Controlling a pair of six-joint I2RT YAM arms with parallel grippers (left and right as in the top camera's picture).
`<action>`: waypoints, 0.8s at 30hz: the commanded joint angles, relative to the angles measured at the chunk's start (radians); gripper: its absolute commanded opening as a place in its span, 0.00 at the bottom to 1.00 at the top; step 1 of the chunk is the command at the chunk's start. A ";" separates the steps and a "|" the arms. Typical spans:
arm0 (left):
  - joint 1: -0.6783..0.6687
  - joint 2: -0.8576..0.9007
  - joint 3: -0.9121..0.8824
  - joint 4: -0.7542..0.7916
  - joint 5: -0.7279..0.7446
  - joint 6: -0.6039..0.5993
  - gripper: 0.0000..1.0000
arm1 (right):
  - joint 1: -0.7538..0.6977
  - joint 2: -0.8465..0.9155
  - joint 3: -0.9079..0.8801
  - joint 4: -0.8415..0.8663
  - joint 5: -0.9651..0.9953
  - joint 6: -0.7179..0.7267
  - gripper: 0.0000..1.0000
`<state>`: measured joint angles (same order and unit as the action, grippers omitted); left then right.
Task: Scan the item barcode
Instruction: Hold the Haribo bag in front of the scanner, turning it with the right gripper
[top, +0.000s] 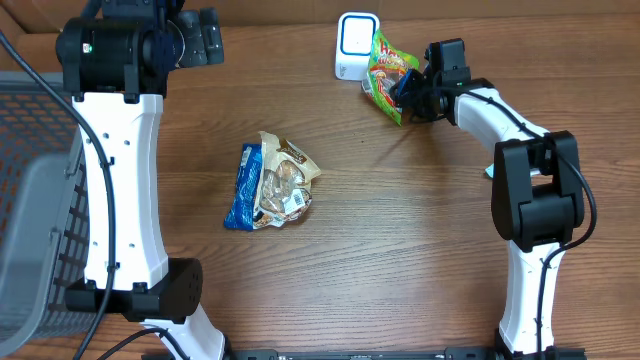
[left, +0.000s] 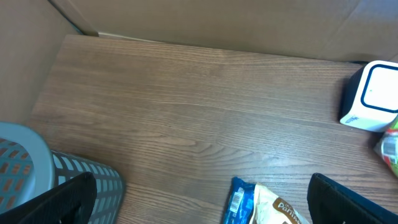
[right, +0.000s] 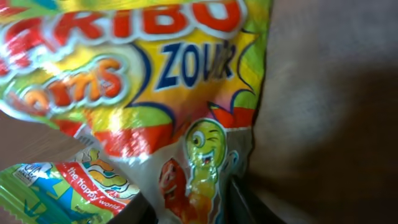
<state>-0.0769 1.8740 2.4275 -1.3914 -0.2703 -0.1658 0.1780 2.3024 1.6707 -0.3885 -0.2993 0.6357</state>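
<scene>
Overhead view of a wooden desk (top: 400, 250) with a white robot arm on each side. At the far edge stands a small white scanner (top: 355, 45) with a pale blue face.

Just to the right of the scanner is a candy bag (top: 386, 68), bright green, yellow and red. It is held tilted off the desk, and its top edge reaches the scanner's side. Whether the two touch cannot be told. The right end effector (top: 408, 92) has the bag by its lower right end.

In the right wrist view the bag fills most of the picture. It carries the word "ZOUR" and a cartoon worm. Its bottom edge runs down between the two dark fingers (right: 244, 202), which are closed in on it from both sides.

The left end effector (top: 200, 38) hangs over the far left part of the desk, well apart from the candy bag. In the left wrist view its fingers (left: 68, 199) stand spread as wide as they go. A snack bag on the desk shows between them, but they grip nothing.

Near the middle of the desk lies a crumpled blue and beige snack bag (top: 270, 185), apart from both arms. A grey mesh basket (top: 30, 210) sits at the left edge.
</scene>
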 joint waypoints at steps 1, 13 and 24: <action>-0.002 0.003 0.001 0.003 -0.010 -0.006 0.99 | 0.000 0.013 0.000 -0.116 -0.061 0.027 0.29; -0.002 0.003 0.001 0.003 -0.010 -0.006 1.00 | 0.007 0.005 0.044 -0.469 -0.082 -0.112 0.45; -0.002 0.003 0.001 0.003 -0.010 -0.006 1.00 | 0.040 -0.002 0.046 -0.467 -0.021 -0.026 0.04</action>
<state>-0.0769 1.8740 2.4275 -1.3914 -0.2703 -0.1658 0.2008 2.2814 1.7325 -0.8413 -0.3840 0.5953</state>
